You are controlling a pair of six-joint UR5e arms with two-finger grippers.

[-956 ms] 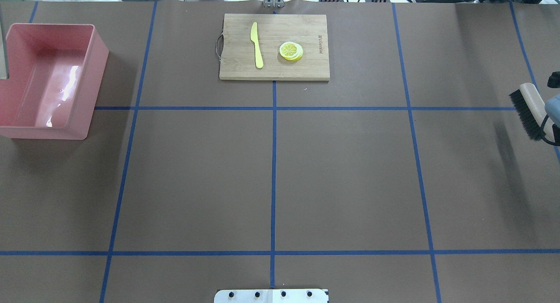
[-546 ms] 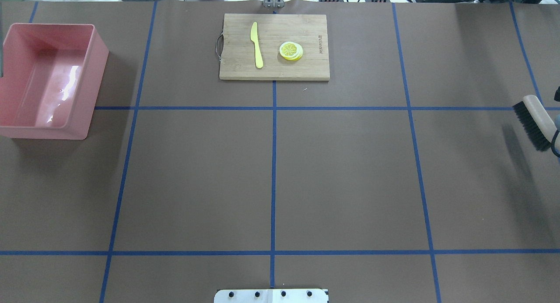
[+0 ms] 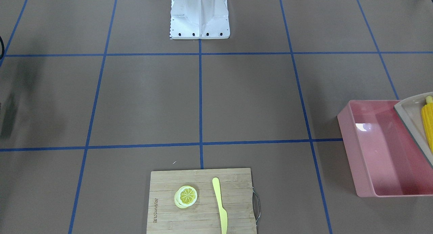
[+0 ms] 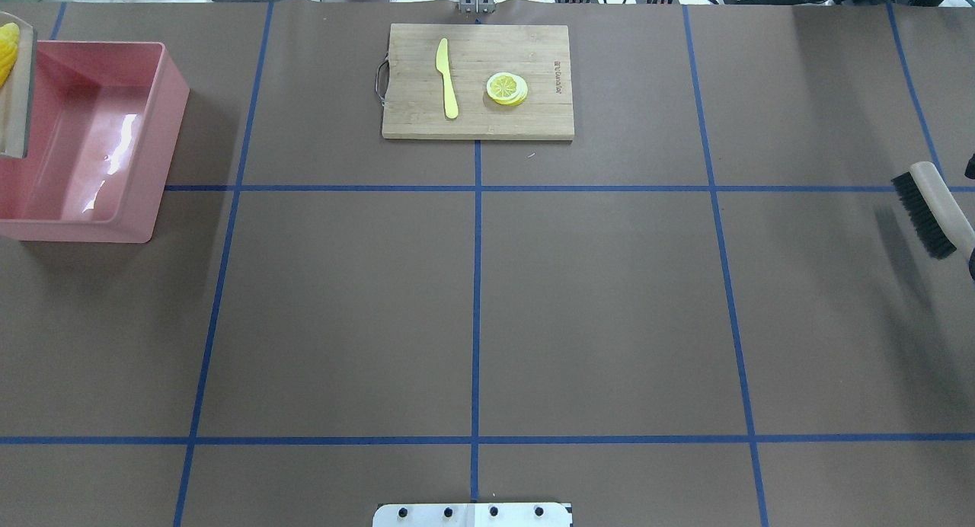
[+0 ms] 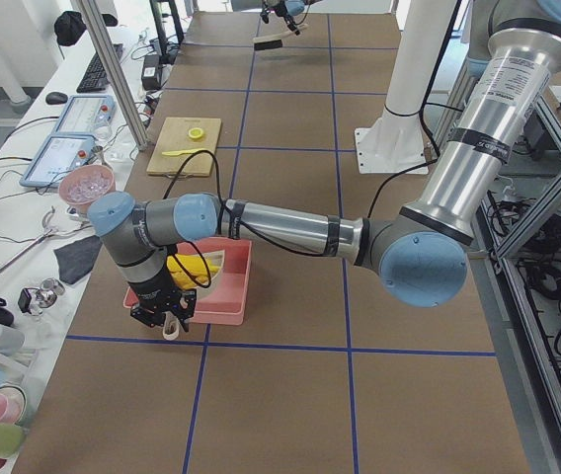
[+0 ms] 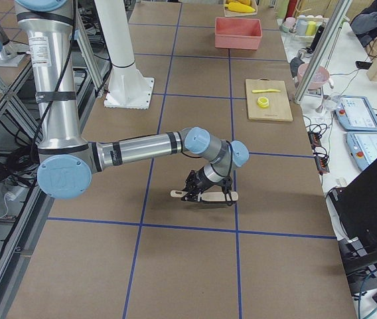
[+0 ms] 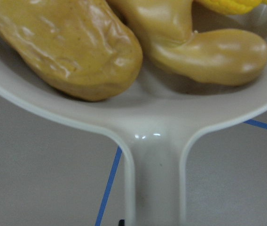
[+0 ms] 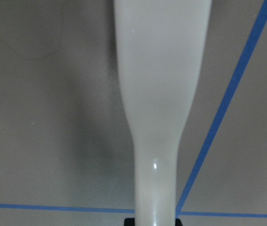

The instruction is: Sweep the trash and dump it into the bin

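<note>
The pink bin (image 4: pixel 174 93) stands at the table's far left and also shows in the front view (image 3: pixel 350 149). My left gripper (image 5: pixel 162 318) is shut on the handle of the beige dustpan (image 7: pixel 157 136). It holds the pan (image 3: pixel 411 119) over the bin's outer side. The pan carries the brown potato (image 7: pixel 77 47), the tan ginger root (image 7: pixel 204 47) and the yellow corn cob (image 3: pixel 428 122). My right gripper (image 6: pixel 205 193) is shut on a beige brush (image 4: pixel 925 215) with black bristles, low over the table at the far right. The brush handle fills the right wrist view (image 8: pixel 157 117).
A wooden cutting board (image 4: pixel 533 119) lies at the far middle edge with a yellow knife (image 4: pixel 447 78) and a lemon slice (image 4: pixel 506 88) on it. The robot's white base plate (image 4: pixel 472 515) sits at the near middle edge.
The dustpan with the corn has come into the overhead view over the bin's left side. The brush has shifted slightly right and nearer.
</note>
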